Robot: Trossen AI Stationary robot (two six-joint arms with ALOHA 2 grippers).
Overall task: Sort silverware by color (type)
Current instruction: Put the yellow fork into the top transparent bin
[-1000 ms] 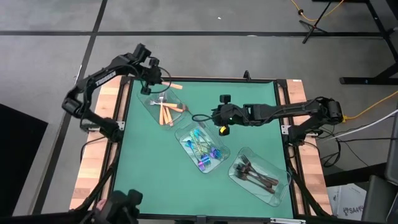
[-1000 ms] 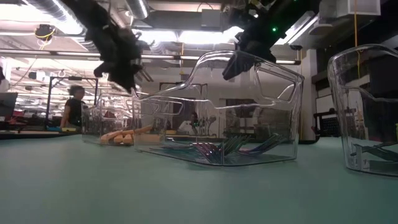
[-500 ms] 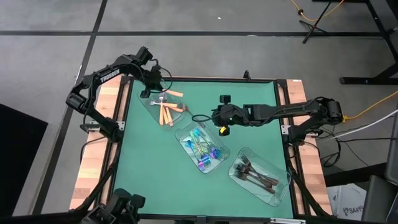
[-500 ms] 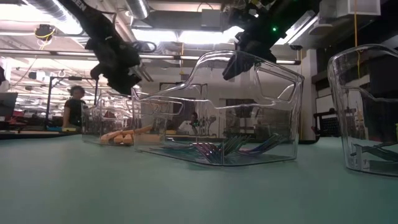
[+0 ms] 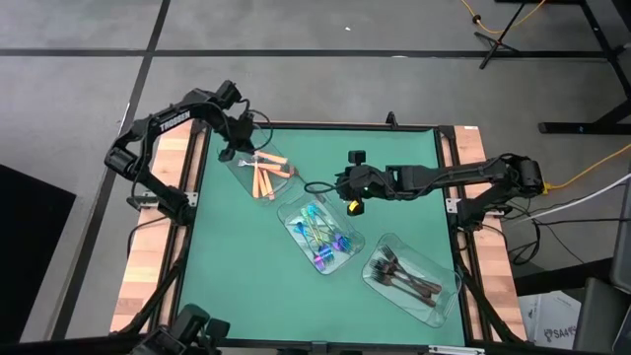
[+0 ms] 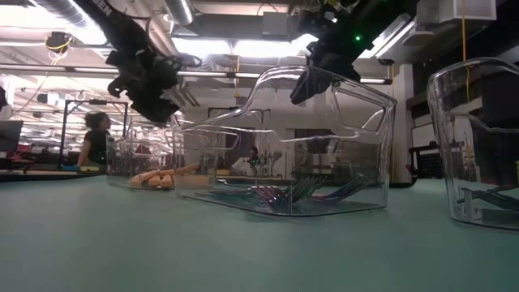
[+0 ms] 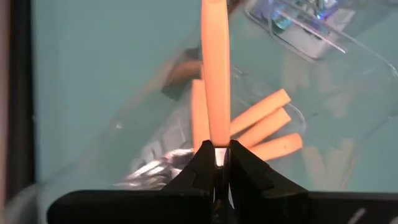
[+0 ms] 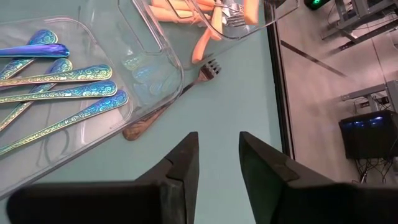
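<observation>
1. Left wrist view: left end effector (image 7: pixel 216 163) is clamping an orange-handled utensil (image 7: pixel 214 68) above the orange tray (image 5: pixel 237 166); it should be releasing low and level.
2. Right end effector (image 8: pixel 214 163) is hovering with fingers apart near a dark fork (image 8: pixel 169 104) lying on the table (image 5: pixel 394 158) beside the blue tray (image 8: pixel 158 53).

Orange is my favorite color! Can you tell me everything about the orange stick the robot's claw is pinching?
The orange handle is long, straight and smooth, and looks like plastic. The left gripper is shut on one end of it, where a small pale bit shows between the fingers; the utensil's head cannot be seen. The handle points away from the gripper, over the clear tray that holds the other orange-handled pieces. Whether it touches them cannot be told.
</observation>
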